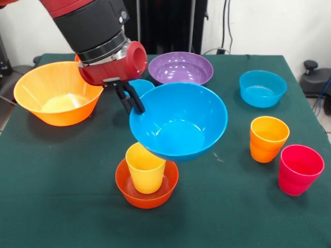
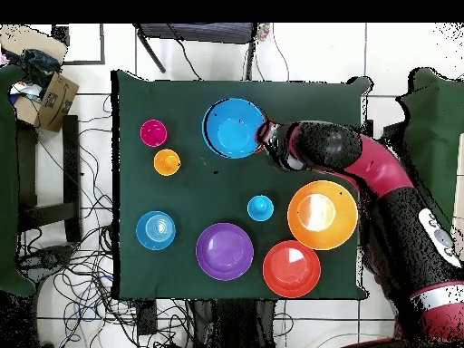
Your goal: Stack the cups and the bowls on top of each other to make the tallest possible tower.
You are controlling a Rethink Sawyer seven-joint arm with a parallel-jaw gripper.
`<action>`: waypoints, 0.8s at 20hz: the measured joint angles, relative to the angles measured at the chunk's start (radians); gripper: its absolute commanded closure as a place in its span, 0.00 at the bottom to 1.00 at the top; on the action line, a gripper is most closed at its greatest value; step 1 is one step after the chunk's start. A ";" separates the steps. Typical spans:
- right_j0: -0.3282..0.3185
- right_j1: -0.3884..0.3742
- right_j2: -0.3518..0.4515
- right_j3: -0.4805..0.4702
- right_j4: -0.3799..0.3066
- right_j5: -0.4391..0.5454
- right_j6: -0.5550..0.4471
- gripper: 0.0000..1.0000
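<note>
My gripper [image 1: 134,108] is shut on the left rim of the large blue bowl [image 1: 181,124] and holds it tilted in the air. The bowl hangs just above and to the right of the yellow cup [image 1: 146,168], which stands in the small red-orange bowl [image 1: 147,194]. In the overhead view the gripper [image 2: 265,136] holds the blue bowl [image 2: 233,128], which hides the yellow cup and its bowl. The orange cup [image 1: 268,138] and the pinkish red cup [image 1: 300,169] stand at the right. The blue cup [image 1: 142,85] stands behind the gripper.
The large light orange bowl [image 1: 57,93] is at the far left, the purple bowl [image 1: 181,68] at the far middle and the small teal-blue bowl [image 1: 262,88] at the far right. The medium red-orange bowl [image 2: 291,268] shows whole only in the overhead view.
</note>
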 measured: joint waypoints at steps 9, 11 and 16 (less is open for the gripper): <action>-0.049 0.025 0.044 -0.014 -0.040 0.027 0.000 1.00; -0.060 0.026 0.053 -0.014 -0.048 0.029 0.000 1.00; -0.084 0.028 0.074 -0.014 -0.069 0.029 0.000 1.00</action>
